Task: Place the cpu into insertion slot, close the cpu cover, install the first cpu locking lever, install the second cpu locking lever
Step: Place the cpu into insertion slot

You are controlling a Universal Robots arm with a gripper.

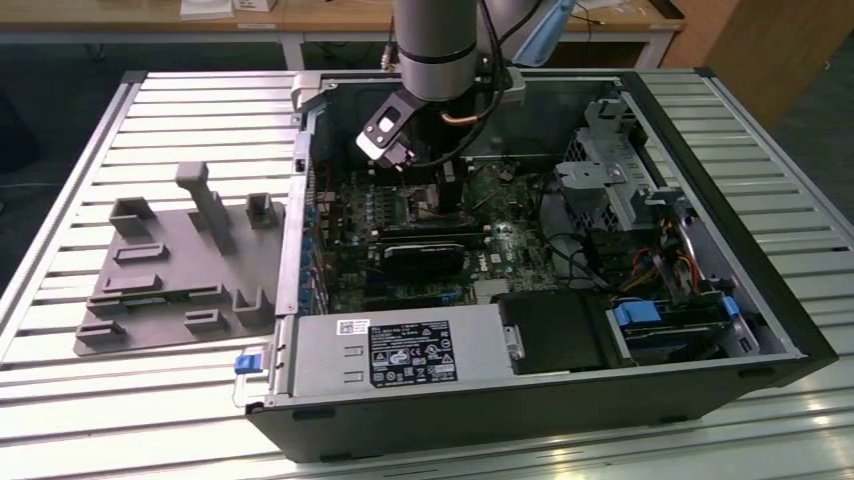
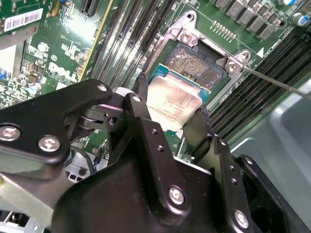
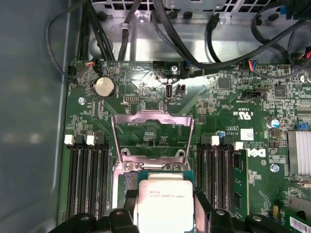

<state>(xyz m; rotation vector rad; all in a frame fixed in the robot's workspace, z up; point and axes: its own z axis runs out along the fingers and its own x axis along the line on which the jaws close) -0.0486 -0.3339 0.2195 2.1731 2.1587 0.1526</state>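
**Exterior view and wrist cameras: cpu clamped at the open slot**

Exterior view: a computer case [image 1: 767, 250] lies open on a slatted metal table [image 1: 120, 430]. The arm [image 1: 434, 45] reaches down into the case's far half, and its wrist hides the socket area. Inside the case are a labelled power supply [image 1: 387, 355] along the near wall, a black rectangular block [image 1: 427, 258] mid-board, and a metal drive cage [image 1: 607, 165] towards the exterior view's right. Outside the case, on the exterior view's left, a grey fixture plate [image 1: 160, 290] with raised blocks sits on the table.

In the second wrist view the gripper [image 2: 172, 99] is clamped on the cpu [image 2: 170, 104], one black finger against each of two opposite edges. The chip hangs tilted over the near edge of the insertion slot [image 2: 197, 65], whose contact field lies bare beyond it. Whether the chip's edge already touches the slot is hard to tell, since the gripper's body blocks that side. A thin metal rod [image 2: 277, 81] slants away from one slot corner.

In the first wrist view the cpu cover [image 3: 153, 116] stands raised just beyond the chip. Memory slots [image 3: 87, 179] flank both sides, a coin battery [image 3: 103, 86] sits further up the board, and black cables [image 3: 194, 43] cross the case wall.
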